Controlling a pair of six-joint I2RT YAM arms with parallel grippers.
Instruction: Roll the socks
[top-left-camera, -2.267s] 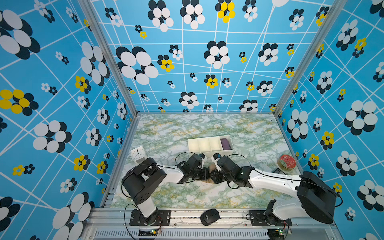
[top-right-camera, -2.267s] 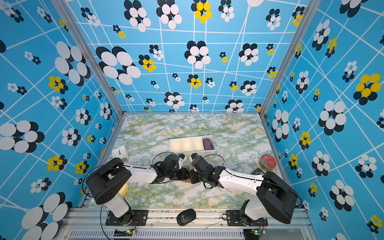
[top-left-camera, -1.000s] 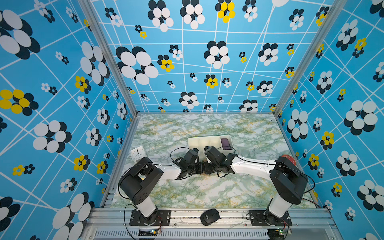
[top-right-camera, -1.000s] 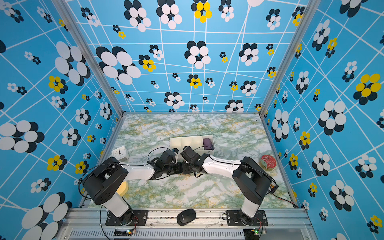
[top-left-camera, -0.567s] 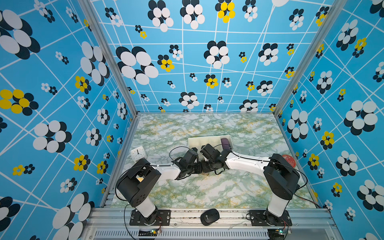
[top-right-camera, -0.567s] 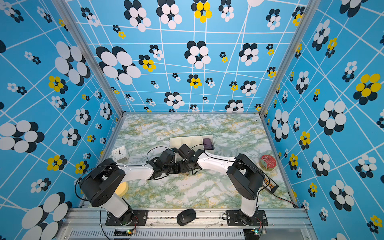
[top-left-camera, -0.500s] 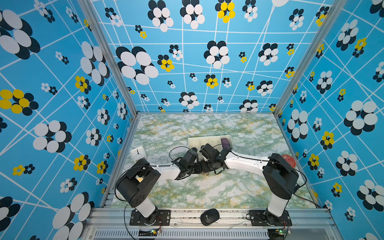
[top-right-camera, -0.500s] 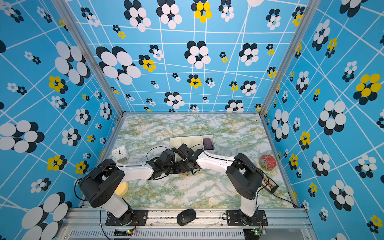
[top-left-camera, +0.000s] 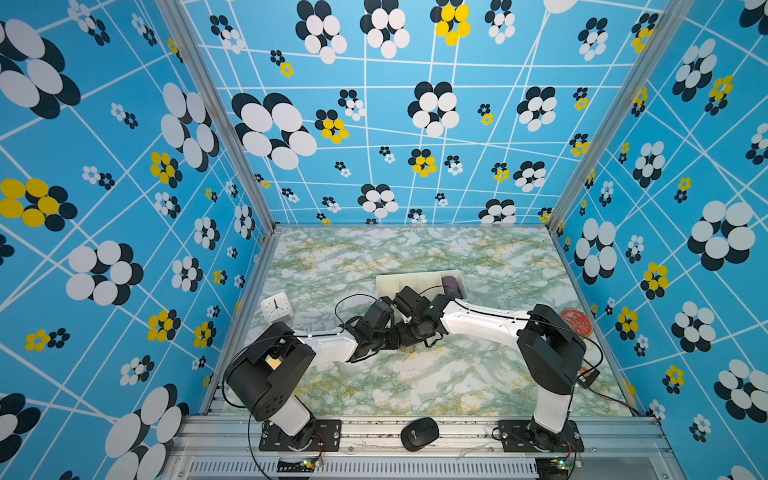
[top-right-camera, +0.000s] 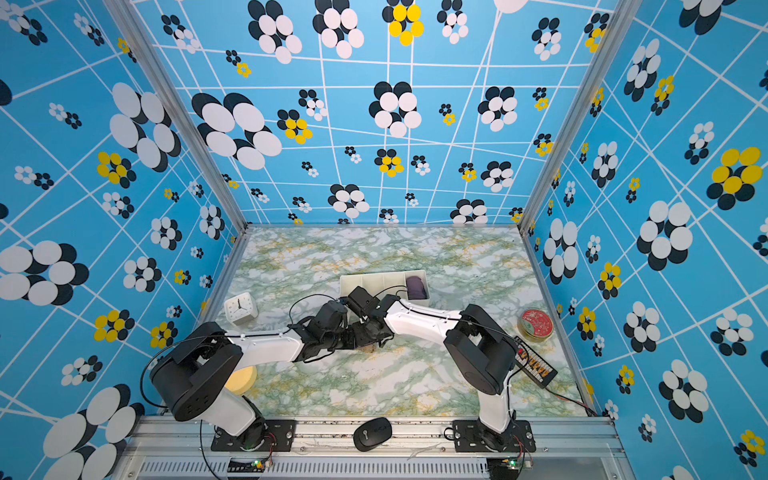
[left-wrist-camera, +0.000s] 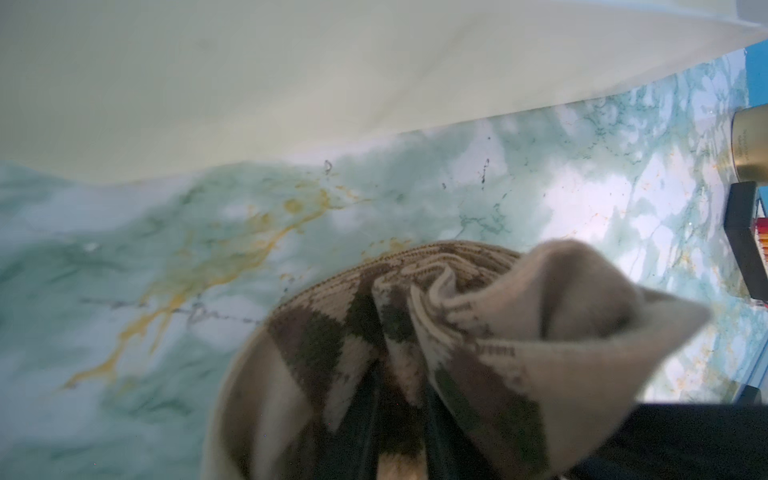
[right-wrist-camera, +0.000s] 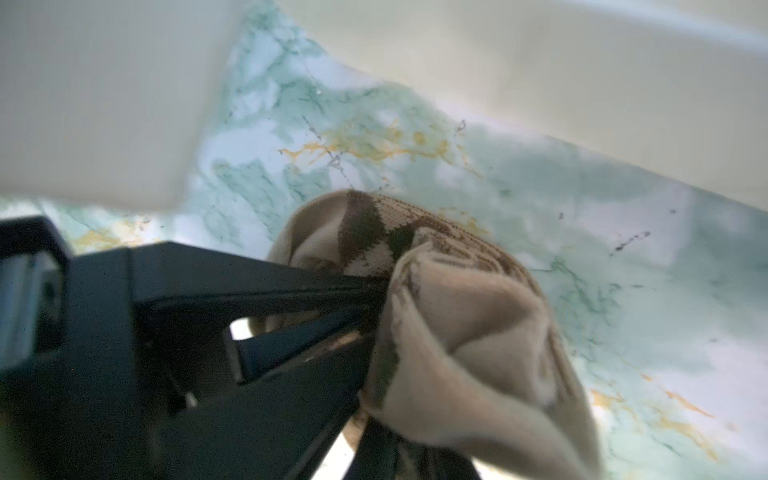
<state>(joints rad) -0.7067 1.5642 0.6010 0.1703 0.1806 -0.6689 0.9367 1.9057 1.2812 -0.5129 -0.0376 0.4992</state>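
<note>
The left gripper is nearly closed on a fold at the core of the socks. The right gripper, also nearly closed, seems to pinch their plain beige flap. The bundle is at mid-tabletop, just off the near wall of the tray. The knit looks light, soft and springy, so I'd expect it to unroll if released. Better to grip the outer cuff layer than the loose flap.

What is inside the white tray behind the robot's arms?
A purple cloth bundle lies in the tray's right end compartment. The others look bare, though the right arm hides part of the near side.
</note>
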